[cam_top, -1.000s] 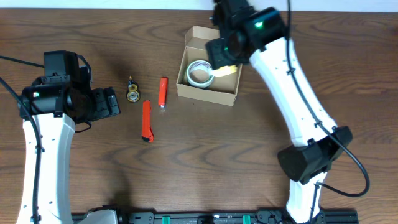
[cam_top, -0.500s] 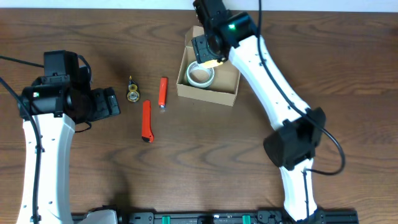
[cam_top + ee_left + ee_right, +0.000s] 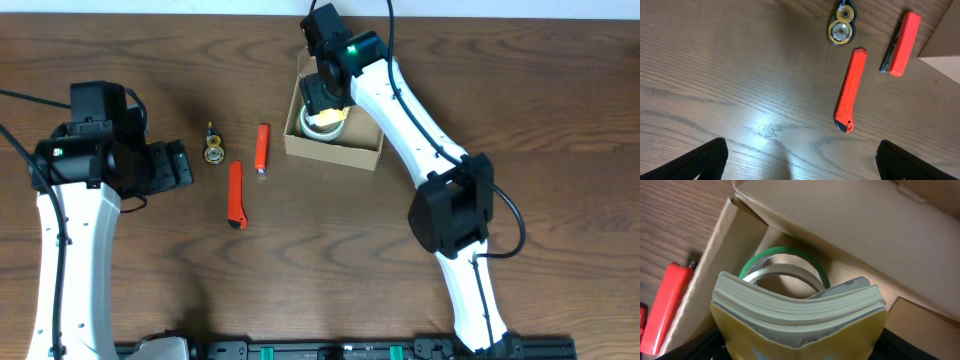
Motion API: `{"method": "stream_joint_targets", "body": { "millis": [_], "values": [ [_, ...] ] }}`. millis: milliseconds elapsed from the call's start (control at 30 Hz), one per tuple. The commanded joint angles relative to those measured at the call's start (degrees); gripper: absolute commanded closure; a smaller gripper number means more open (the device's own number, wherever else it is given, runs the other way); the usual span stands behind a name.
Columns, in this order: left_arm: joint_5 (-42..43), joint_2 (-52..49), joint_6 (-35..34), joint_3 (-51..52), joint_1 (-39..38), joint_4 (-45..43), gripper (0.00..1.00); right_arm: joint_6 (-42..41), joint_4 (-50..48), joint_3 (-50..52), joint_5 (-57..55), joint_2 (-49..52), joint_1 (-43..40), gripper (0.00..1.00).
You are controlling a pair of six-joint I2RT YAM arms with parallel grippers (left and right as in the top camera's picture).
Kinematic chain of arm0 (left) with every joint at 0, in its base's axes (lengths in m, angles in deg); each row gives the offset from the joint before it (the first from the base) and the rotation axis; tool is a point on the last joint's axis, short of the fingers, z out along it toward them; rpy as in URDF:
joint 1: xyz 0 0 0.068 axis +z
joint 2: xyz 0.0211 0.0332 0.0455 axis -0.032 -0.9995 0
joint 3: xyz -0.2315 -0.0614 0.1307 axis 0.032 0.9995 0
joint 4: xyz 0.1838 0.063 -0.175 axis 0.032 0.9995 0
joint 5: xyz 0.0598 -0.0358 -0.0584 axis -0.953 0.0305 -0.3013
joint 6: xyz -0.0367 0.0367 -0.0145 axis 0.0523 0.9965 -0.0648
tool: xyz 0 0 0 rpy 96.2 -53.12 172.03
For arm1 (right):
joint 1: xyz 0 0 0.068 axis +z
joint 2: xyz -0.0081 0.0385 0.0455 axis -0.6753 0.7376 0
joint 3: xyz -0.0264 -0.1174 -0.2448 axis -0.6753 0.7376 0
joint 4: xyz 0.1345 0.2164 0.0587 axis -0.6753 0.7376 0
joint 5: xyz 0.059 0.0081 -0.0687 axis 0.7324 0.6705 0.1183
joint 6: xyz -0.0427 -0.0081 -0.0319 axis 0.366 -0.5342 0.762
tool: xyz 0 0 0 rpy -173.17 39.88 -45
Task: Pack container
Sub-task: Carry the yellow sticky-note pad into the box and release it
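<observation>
One yellow notepad point(image 3: 800, 312), pinched in right gripper point(image 3: 326, 100) over container point(image 3: 333, 152): lower flat beside tape roll point(image 3: 784, 270) before release, clear of walls; left gripper point(image 3: 801, 159) spread, idle.

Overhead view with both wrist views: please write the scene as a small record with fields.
container: open, on the table
in container: tape roll
right gripper: at the container, shut on bowed yellow pad
left gripper: open, empty, above the table
outside container: orange cutter, red oblong item, small round black tool
</observation>
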Motion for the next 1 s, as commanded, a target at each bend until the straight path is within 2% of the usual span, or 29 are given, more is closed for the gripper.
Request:
{"method": "stream_joint_targets", "body": {
  "millis": [0,333,567,967],
  "values": [
    [0.2,-0.3,0.3,-1.2,0.1,0.2,0.05,-0.9,0.0,-0.8,1.3,1.2,0.7,0.27],
    [0.2,-0.3,0.3,-1.2,0.1,0.2,0.05,-0.8,0.4,-0.8,1.2,2.3,1.9,0.25],
    [0.2,-0.3,0.3,-1.2,0.1,0.2,0.04,-0.8,0.7,-0.8,0.4,2.3,1.8,0.15],
    [0.2,-0.3,0.3,-1.2,0.1,0.2,0.05,0.5,0.9,-1.0,-1.0,2.1,1.8,0.14]
  ]
}}
